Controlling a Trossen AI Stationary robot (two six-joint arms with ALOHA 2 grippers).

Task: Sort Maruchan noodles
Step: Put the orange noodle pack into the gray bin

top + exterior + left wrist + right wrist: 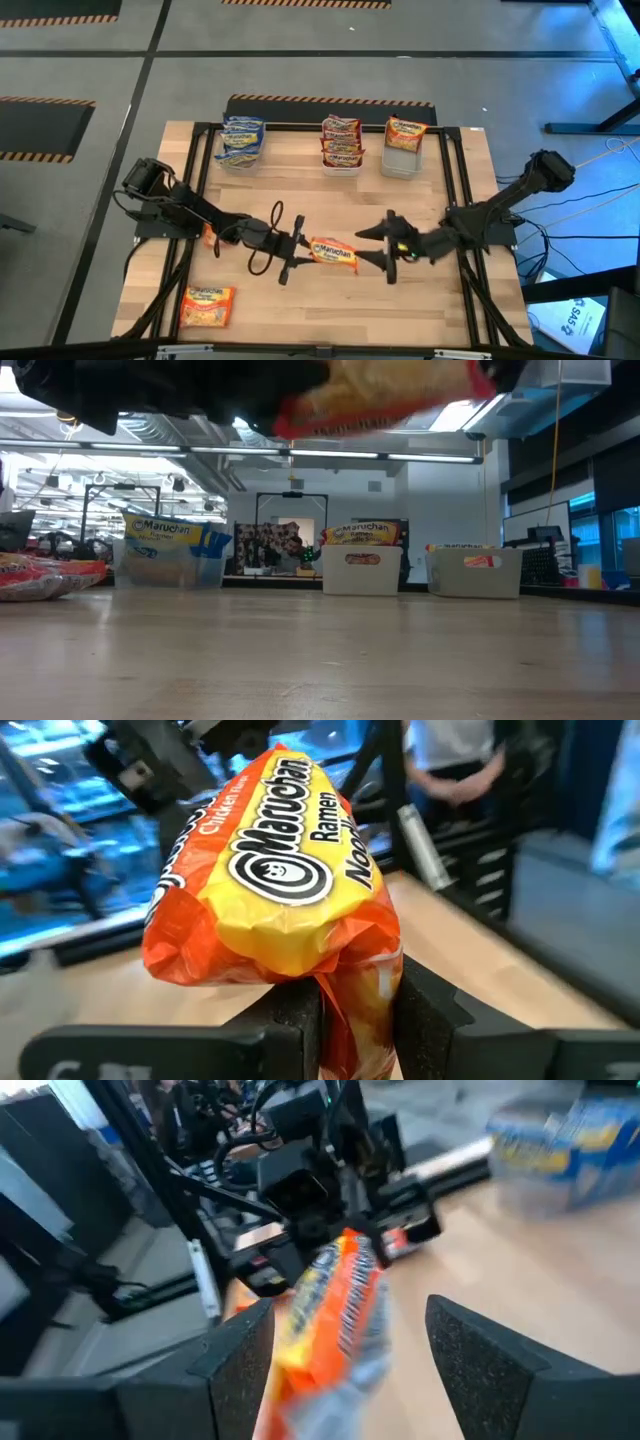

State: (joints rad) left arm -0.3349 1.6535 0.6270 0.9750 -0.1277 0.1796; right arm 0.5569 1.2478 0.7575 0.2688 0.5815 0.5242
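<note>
Wooden tabletop [330, 300] carried the work, and above its middle an orange-yellow Maruchan packet [333, 254] hung clear of the surface, one end pinched between the closed fingers of the left gripper [297, 249]. Right gripper [383, 246] stood at the packet's other end with its fingers spread wide on either side, gripping nothing. Another orange packet [207, 305] lay at the near left corner, and three clear bins [402, 165] holding sorted packets lined the far edge.

"Maruchan Ramen" on orange packet [275, 880]
</note>
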